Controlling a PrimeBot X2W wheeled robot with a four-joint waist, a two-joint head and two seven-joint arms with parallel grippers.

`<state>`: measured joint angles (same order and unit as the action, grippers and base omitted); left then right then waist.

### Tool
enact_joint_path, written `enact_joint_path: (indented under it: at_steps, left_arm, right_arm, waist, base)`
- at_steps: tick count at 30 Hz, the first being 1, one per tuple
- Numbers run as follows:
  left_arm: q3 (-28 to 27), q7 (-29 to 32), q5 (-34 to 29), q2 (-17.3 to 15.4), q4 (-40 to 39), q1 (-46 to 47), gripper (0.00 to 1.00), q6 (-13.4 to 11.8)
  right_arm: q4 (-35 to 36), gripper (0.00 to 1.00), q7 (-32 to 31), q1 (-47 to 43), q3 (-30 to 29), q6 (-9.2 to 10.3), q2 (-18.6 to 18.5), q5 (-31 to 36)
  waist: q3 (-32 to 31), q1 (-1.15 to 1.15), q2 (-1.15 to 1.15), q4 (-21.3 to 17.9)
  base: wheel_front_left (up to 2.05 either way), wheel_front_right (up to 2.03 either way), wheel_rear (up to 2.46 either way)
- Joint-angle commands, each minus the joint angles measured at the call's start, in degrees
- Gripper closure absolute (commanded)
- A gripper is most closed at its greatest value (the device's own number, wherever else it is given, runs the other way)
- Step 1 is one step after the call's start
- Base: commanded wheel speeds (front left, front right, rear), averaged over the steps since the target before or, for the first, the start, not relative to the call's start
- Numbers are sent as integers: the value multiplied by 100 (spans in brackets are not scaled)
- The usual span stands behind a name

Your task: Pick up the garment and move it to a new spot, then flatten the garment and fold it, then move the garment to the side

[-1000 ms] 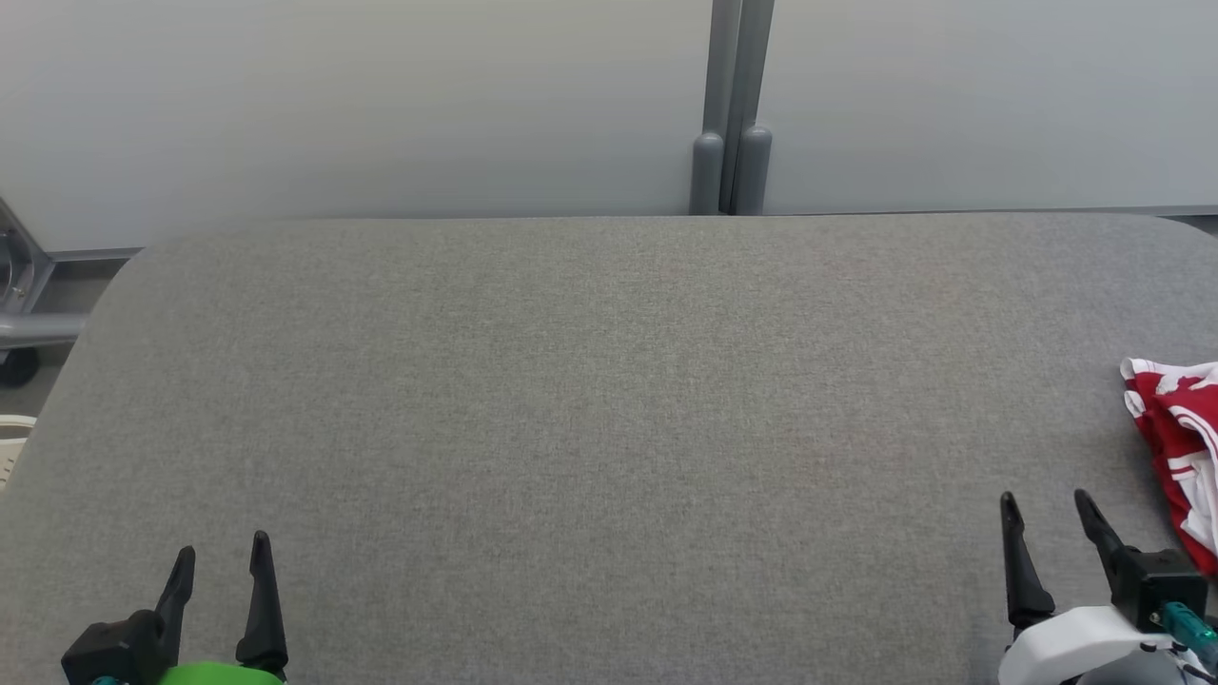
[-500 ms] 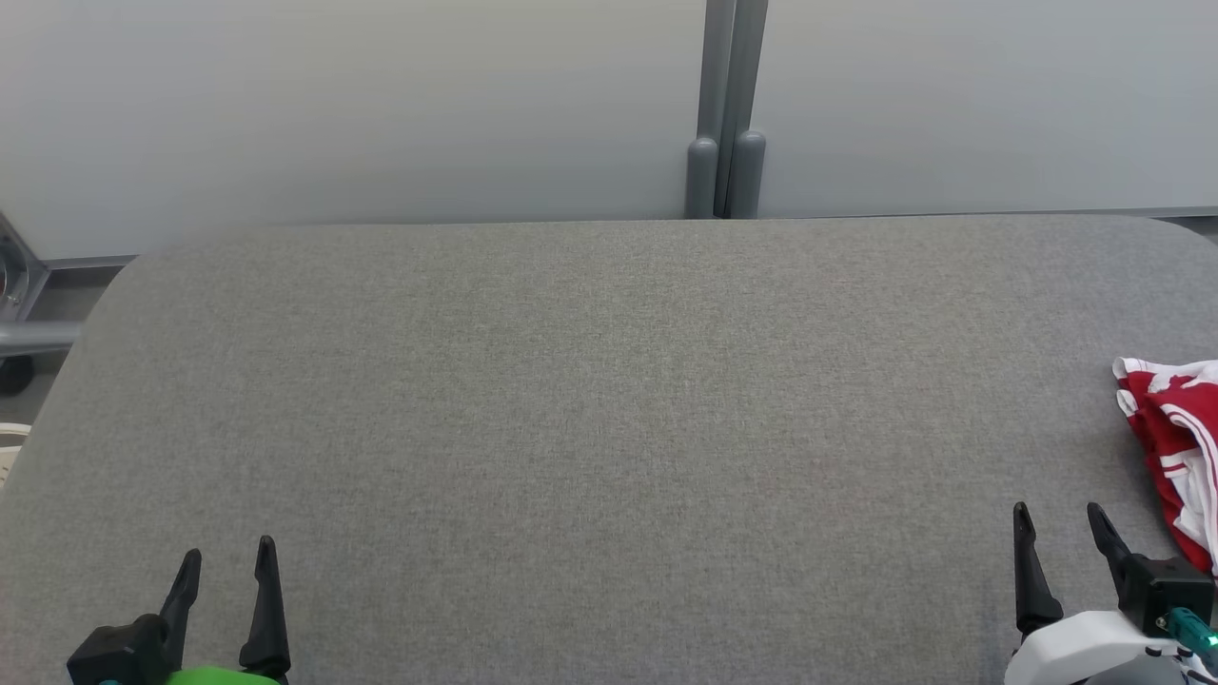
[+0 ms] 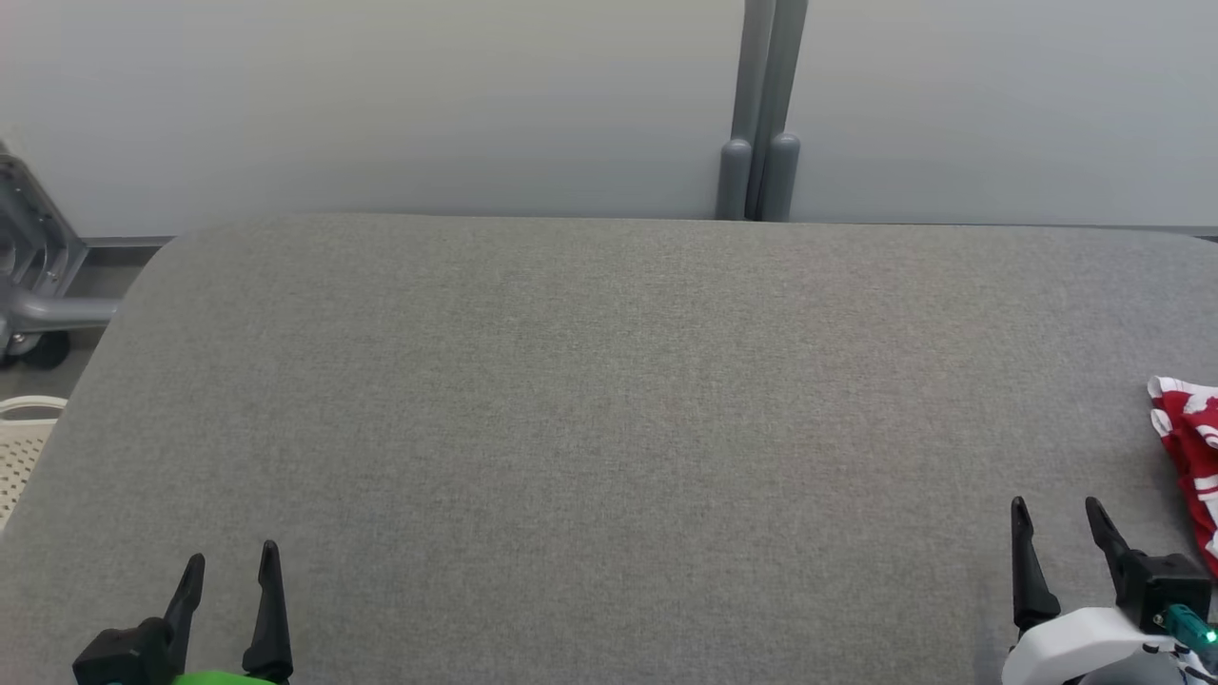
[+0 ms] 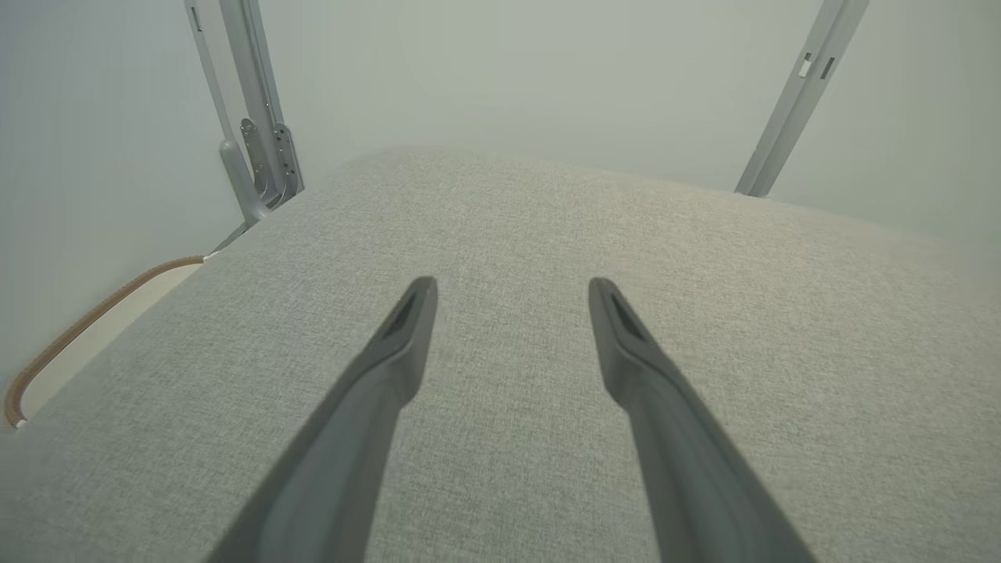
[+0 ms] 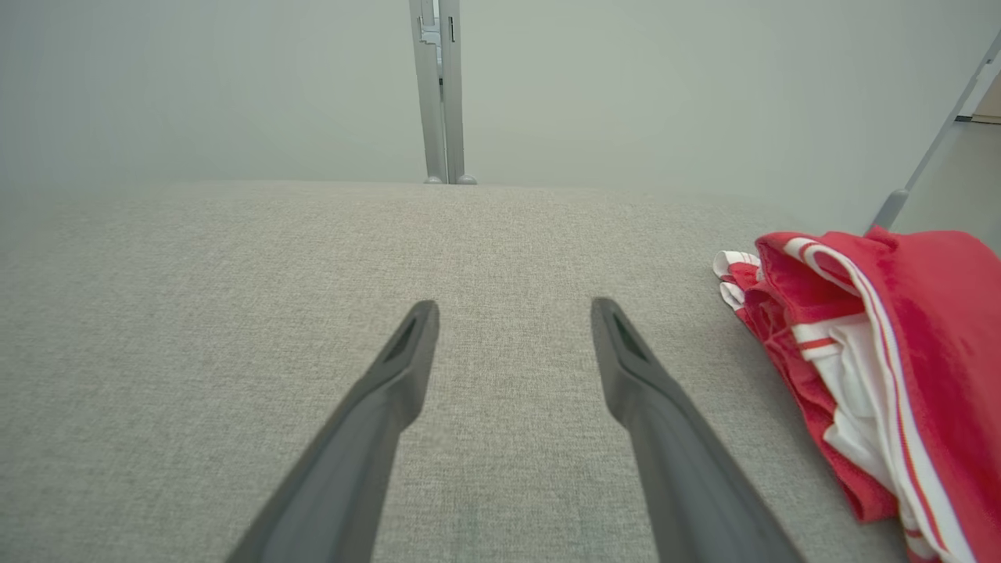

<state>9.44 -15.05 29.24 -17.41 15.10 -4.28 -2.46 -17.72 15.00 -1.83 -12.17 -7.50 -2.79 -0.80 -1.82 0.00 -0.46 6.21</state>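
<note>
Garment [image 5: 899,313], judged soft and light, is best pinched at a bunched edge; left gripper [image 3: 232,552] and right gripper [image 3: 1055,501] are spread wide.

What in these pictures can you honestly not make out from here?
Head view: the garment is cut by the right edge, so its full extent is unseen.
Right wrist view: it lies bunched and runs past the right and bottom edges, so its type is unclear.
Head view: a pale perforated object is cropped by the left edge.
</note>
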Motion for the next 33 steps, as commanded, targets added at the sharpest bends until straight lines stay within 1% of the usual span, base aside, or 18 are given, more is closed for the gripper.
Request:
enact_joint_path:
  at_steps: [1, 3, 6, 17, 18, 23, 33]
  left_arm:
    - [-15, -12, -19, 4, 8, -14, 0, 35]
    - [-26, -12, -40, 15, 22, -6, 0, 52]
    - [-45, -13, -60, 27, 38, -6, 0, 85]
    - [-52, -12, -110, 66, 76, -14, 0, 163]
    - [-35, 1, -78, 56, 60, -1, 100, 154]
    - [22, 44, -43, 193, 277, -14, 100, 153]
    - [-215, 336, 821, 362, 218, 132, 100, 268]
  right_arm:
    - [17, 0, 22, -8, 20, 2, -23, 59]
    - [45, 0, 22, -28, 89, 2, -22, 166]
    - [91, 0, 23, -47, 151, 2, -21, 130]
    - [153, 0, 23, -114, 149, 2, -23, 236]
    - [132, 100, 0, -49, 153, 0, 0, 197]
    - [-113, 100, -48, -121, 152, 0, 84, 167]
    - [-85, 100, -378, 52, 174, 0, 69, -1099]
  waist:
    - [-9, 0, 46, 40]
    - [-8, 0, 46, 36]
    - [-1, 0, 46, 22]
    - [-15, 0, 46, -23]
    - [-15, 0, 0, -23]
    - [-17, 0, 0, -26]
    - [1, 0, 4, -75]
  base:
    - [0, 0, 0]
    - [0, 0, 0]
    - [0, 0, 0]
    - [0, 0, 0]
    - [0, 0, 0]
    - [0, 0, 0]
    - [0, 0, 0]
